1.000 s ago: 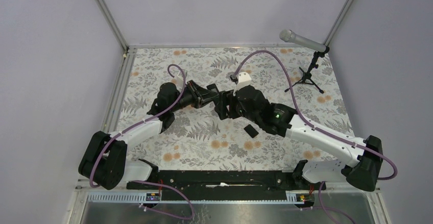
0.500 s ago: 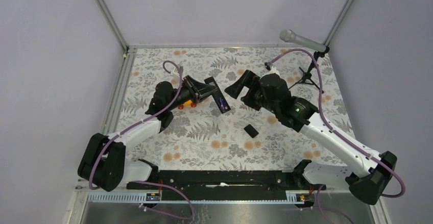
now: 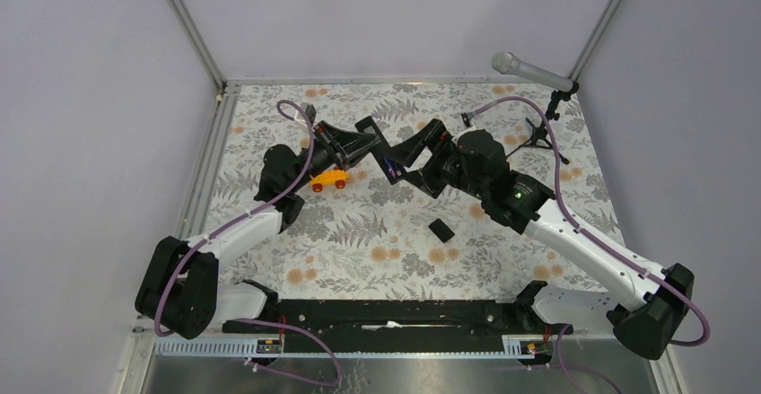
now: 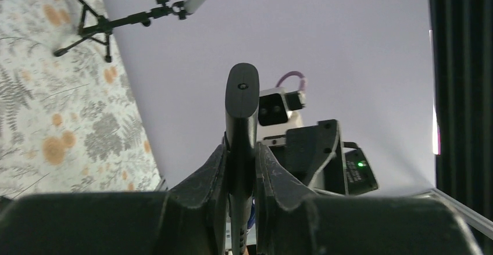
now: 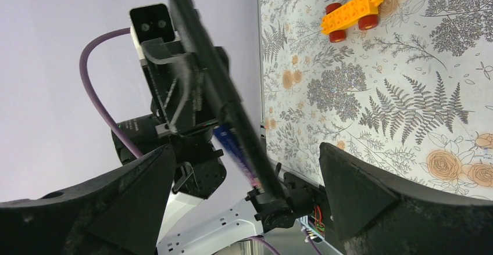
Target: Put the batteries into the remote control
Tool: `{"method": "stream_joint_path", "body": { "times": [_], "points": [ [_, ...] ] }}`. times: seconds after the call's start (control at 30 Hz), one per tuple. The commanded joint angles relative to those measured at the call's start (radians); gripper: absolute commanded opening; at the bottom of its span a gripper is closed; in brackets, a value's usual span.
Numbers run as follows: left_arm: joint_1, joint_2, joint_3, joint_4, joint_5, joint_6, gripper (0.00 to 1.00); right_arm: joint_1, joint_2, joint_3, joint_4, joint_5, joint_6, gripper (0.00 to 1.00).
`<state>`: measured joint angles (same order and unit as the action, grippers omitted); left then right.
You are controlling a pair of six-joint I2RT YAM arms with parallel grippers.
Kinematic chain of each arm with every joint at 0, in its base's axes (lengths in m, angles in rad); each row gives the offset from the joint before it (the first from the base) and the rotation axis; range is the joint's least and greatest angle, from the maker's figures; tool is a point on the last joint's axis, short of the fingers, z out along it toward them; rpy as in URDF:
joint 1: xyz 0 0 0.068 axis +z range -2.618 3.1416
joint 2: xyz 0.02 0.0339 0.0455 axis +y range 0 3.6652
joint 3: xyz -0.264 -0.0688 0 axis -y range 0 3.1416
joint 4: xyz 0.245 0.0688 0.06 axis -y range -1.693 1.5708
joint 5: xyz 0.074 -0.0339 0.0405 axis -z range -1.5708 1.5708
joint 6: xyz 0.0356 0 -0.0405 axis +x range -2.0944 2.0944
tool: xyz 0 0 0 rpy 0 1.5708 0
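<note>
My left gripper (image 3: 366, 145) is shut on the remote control (image 3: 381, 153), a slim black bar held in the air over the back middle of the table. In the left wrist view the remote (image 4: 242, 112) stands edge-on between my fingers (image 4: 212, 176). My right gripper (image 3: 406, 166) is open, its jaws on either side of the remote's lower end without touching. In the right wrist view the remote (image 5: 218, 101) crosses between my open fingertips (image 5: 139, 185), and a purplish-blue battery (image 5: 231, 146) sits in its underside. I cannot make out the darker battery.
An orange toy car (image 3: 329, 179) lies under the left arm and also shows in the right wrist view (image 5: 351, 10). A small black cover (image 3: 440, 229) lies in front of the right arm. A microphone on a stand (image 3: 542, 125) is at the back right.
My left gripper has raised the remote and tilted it toward the back. My right gripper pulled away to the right, then came back open around the remote's lower end. The orange car is now uncovered.
</note>
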<state>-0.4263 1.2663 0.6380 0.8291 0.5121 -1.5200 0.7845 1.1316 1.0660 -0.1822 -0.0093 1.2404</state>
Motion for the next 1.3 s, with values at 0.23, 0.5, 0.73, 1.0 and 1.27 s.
{"method": "stream_joint_path", "body": {
  "times": [0.23, 0.5, 0.73, 1.0, 1.27],
  "points": [
    [-0.001, -0.015, 0.042, 0.095, -0.03, -0.03, 0.0, 0.0, -0.005, -0.032, 0.135, 0.012, 0.042, 1.0],
    [-0.002, -0.04, 0.06, 0.019, -0.028, 0.015, 0.0, -0.001, 0.031, -0.033, 0.133, -0.031, 0.073, 0.94],
    [-0.001, -0.045, 0.065, 0.007, -0.024, 0.025, 0.0, -0.002, 0.025, -0.059, 0.149, -0.03, 0.104, 0.83],
    [-0.002, -0.055, 0.07, 0.001, -0.022, 0.04, 0.0, -0.002, 0.035, -0.088, 0.171, -0.067, 0.141, 0.69],
    [-0.002, -0.06, 0.099, -0.057, -0.025, -0.01, 0.0, -0.003, 0.023, -0.13, 0.204, -0.079, 0.157, 0.58]
  ]
}}
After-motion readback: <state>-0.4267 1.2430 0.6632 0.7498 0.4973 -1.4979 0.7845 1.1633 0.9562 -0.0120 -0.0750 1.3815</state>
